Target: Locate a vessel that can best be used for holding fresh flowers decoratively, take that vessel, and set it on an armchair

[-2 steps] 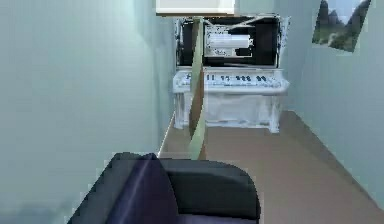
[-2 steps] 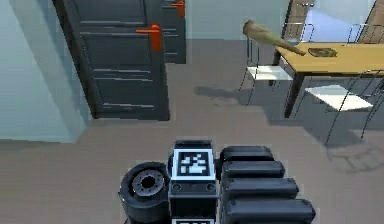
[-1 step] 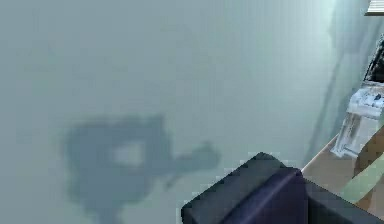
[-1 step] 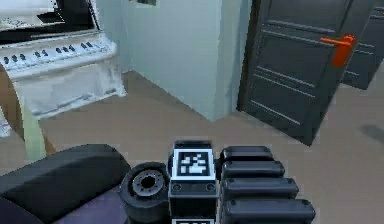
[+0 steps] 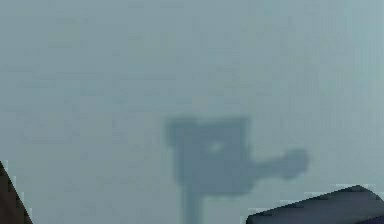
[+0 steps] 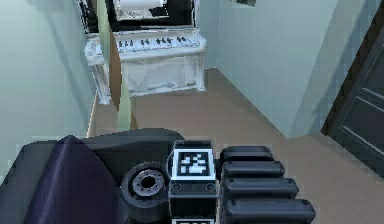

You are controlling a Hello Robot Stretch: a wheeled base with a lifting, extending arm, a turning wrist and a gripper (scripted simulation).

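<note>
In a pale-walled room of a simulated house, the arm (image 6: 250,185) is seen in the arm side view as a stack of dark ridged segments at the bottom edge. A white marker square (image 6: 193,165) is set at its left end. Just left of the marker, the gripper (image 6: 148,183) is shown as a dark body bearing a round ring, seen against a dark rounded bulk (image 6: 90,165) whose left part is tinged purple. The gripper's far end cannot be made out against that bulk, so whether the fingers are grasping anything cannot be told. A tall, slim tan shape (image 6: 117,75) is seen rising from behind the bulk to the top edge; whether it is the vessel named in the task cannot be told. Beyond it, a white upright piano (image 6: 155,55) is set against the far wall, its keys exposed. Tan floor (image 6: 250,115) is laid between the piano and the robot, and a dark panelled door (image 6: 362,100) is framed at the arm side view's right. In the forward view, a grey-blue wall (image 5: 100,70) with a blurry dark shadow on it is faced, with a dark rounded corner (image 5: 330,205) at the lower right and a brown sliver (image 5: 8,200) at the lower left.
</note>
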